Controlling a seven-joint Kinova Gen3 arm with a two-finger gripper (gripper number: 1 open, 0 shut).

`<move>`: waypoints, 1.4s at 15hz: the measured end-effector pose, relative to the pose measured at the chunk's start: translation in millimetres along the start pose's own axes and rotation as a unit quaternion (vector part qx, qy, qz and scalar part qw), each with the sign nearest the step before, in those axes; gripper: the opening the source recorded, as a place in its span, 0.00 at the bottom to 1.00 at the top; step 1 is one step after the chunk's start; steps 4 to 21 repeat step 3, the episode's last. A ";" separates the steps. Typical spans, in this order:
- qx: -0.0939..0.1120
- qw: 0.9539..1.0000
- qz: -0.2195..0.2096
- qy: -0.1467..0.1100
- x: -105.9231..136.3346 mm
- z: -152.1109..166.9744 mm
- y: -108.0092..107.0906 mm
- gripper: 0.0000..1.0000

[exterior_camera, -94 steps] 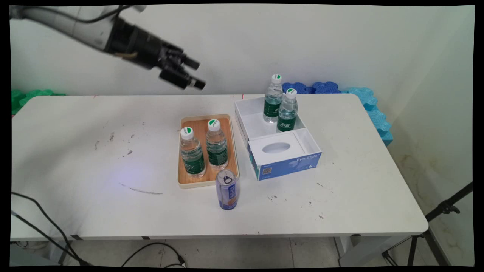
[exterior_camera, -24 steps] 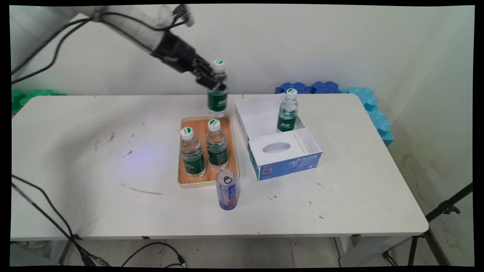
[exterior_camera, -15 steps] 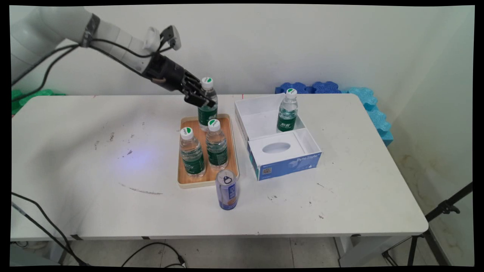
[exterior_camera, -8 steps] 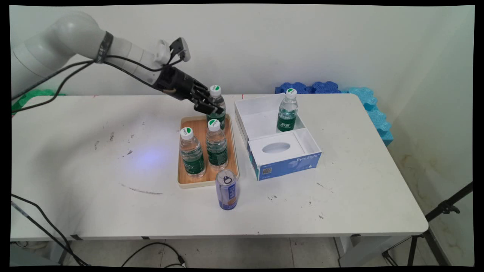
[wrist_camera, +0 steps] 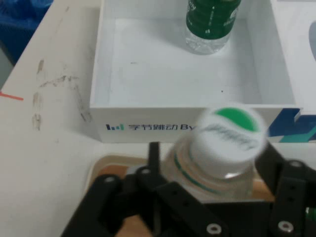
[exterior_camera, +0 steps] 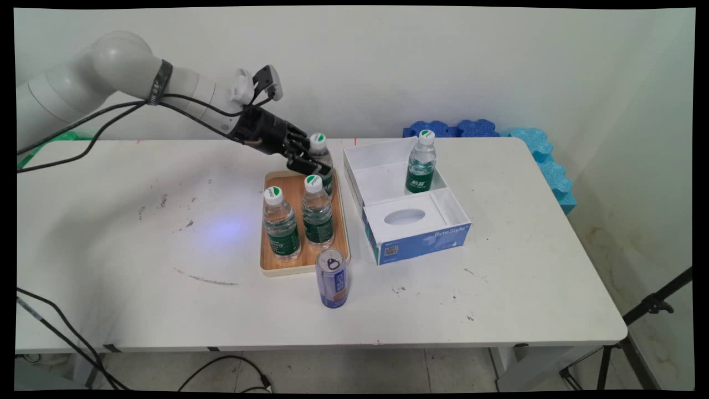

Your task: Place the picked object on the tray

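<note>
Pincer: pincer (exterior_camera: 310, 162) (wrist_camera: 217, 197) clamped on the neck and shoulder of a water bottle (exterior_camera: 321, 160) (wrist_camera: 222, 158), just under its white-and-green cap; arm reaches in from the upper left
Held bottle: roughly upright over the far end of the wooden tray (exterior_camera: 338, 244) (wrist_camera: 106, 165); whether its base touches the tray cannot be told, a nearer bottle hides it
Tray: two more bottles stand on it, left one (exterior_camera: 281, 224) and right one (exterior_camera: 317, 213), side by side
Box: white-and-blue box (exterior_camera: 412, 244) (wrist_camera: 148, 128) just right of the tray; one bottle (exterior_camera: 421, 162) (wrist_camera: 210, 24) upright in its far compartment
Can: blue can (exterior_camera: 332, 278) upright on the tabletop (exterior_camera: 138, 277), just beside the tray's near edge
</note>
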 end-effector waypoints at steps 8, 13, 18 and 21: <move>-0.001 1.000 0.003 0.000 -4.0 1.2 1.2 1.00; -0.001 1.000 0.003 0.000 -4.0 1.2 1.2 1.00; -0.001 1.000 0.003 0.000 -4.0 1.2 1.2 1.00; -0.001 1.000 0.003 0.000 -4.0 1.2 1.2 1.00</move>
